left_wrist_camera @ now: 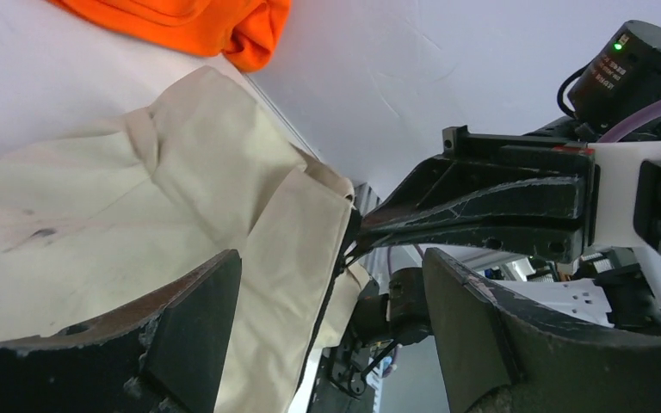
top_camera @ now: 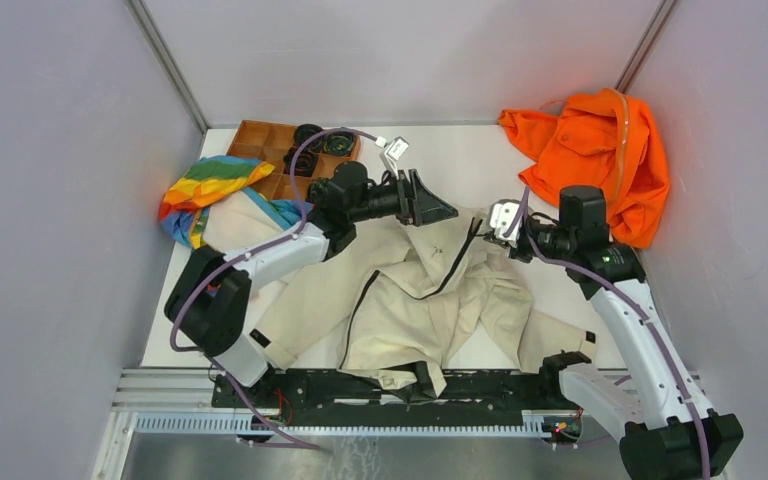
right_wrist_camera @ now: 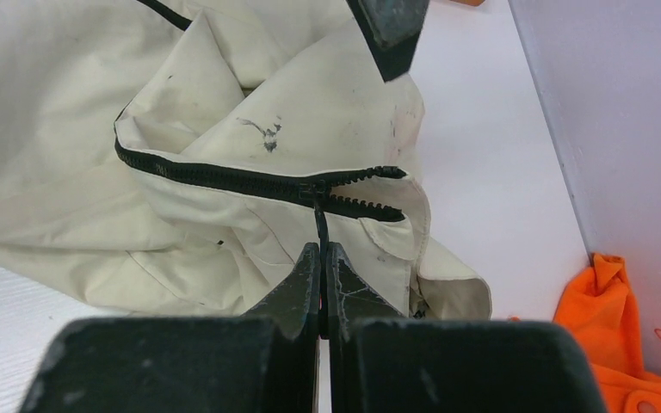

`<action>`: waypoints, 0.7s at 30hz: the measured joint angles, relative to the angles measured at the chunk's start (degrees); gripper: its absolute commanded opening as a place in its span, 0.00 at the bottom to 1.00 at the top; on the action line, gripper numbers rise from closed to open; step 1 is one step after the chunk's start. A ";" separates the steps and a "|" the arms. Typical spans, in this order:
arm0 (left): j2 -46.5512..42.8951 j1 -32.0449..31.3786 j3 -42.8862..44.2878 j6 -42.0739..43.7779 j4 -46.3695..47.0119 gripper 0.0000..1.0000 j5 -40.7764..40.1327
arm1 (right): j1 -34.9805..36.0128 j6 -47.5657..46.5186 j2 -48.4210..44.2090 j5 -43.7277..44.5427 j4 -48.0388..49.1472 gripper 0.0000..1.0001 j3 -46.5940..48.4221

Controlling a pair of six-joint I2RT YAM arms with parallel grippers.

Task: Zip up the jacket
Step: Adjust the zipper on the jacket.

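Note:
The beige jacket [top_camera: 410, 290] lies spread and rumpled on the white table, its dark zipper [right_wrist_camera: 224, 176] closed along most of its length. Near the collar sits the slider [right_wrist_camera: 314, 188], and the last teeth beyond it are still parted. My right gripper [right_wrist_camera: 322, 248] is shut on the black zipper pull [right_wrist_camera: 319, 219]; in the top view it [top_camera: 497, 225] sits at the jacket's upper right. My left gripper [top_camera: 430, 205] hovers open by the collar. In its wrist view the fingers [left_wrist_camera: 198, 318] stand wide apart, jacket cloth [left_wrist_camera: 138, 215] beyond them and nothing gripped.
A bright orange garment [top_camera: 600, 150] lies at the back right by the wall. A rainbow-striped cloth [top_camera: 205, 190] lies at the back left beside a wooden tray [top_camera: 260, 135] holding black rolls [top_camera: 325, 140]. Grey walls close in three sides.

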 measured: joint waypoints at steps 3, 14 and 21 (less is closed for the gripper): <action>2.27 -1.03 2.67 -1.22 0.33 0.77 0.98 | 0.00 -0.35 0.00 -0.44 0.59 0.00 -0.31; 7.48 -5.27 12.35 0.39 -9.46 0.66 2.23 | -0.02 -1.05 -0.26 -0.57 1.46 0.00 -0.68; 10.93 -6.60 19.54 5.44 -20.50 0.45 1.49 | 0.09 -1.25 -0.26 -0.55 1.46 0.00 -0.74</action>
